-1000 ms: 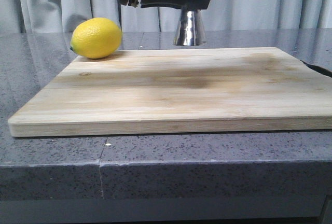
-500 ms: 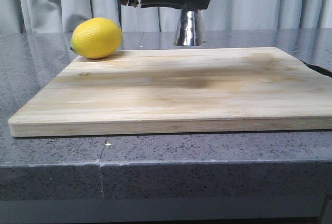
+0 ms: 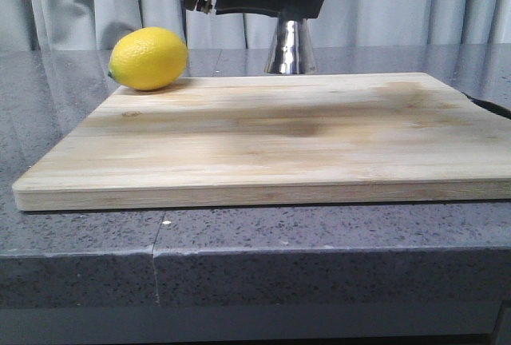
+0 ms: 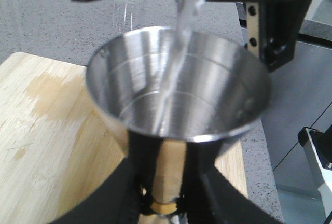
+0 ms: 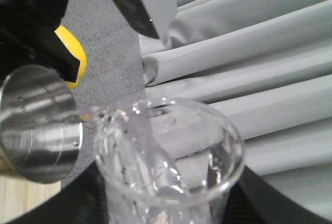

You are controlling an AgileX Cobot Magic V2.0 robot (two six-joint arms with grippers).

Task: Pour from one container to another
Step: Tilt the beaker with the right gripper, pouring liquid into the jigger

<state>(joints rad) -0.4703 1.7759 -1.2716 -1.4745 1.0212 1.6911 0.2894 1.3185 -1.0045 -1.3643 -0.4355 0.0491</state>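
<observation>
**Beaker tipped over jigger, liquid running**

Beaker (image 5: 166,167) sits in the right gripper (image 5: 166,211), its lip above the steel jigger (image 4: 179,86). We see a clear stream (image 4: 174,68) falling into the cup. From the left: lemon (image 3: 148,58) at the cutting board's (image 3: 271,141) far corner, then the jigger, clamped at its waist by the left gripper (image 4: 163,206).

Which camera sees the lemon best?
The front view: the whole lemon sits at the wooden board's far left corner, in plain sight. The right wrist view catches only a yellow slice behind a dark arm part. The left wrist view does not show it.
</observation>
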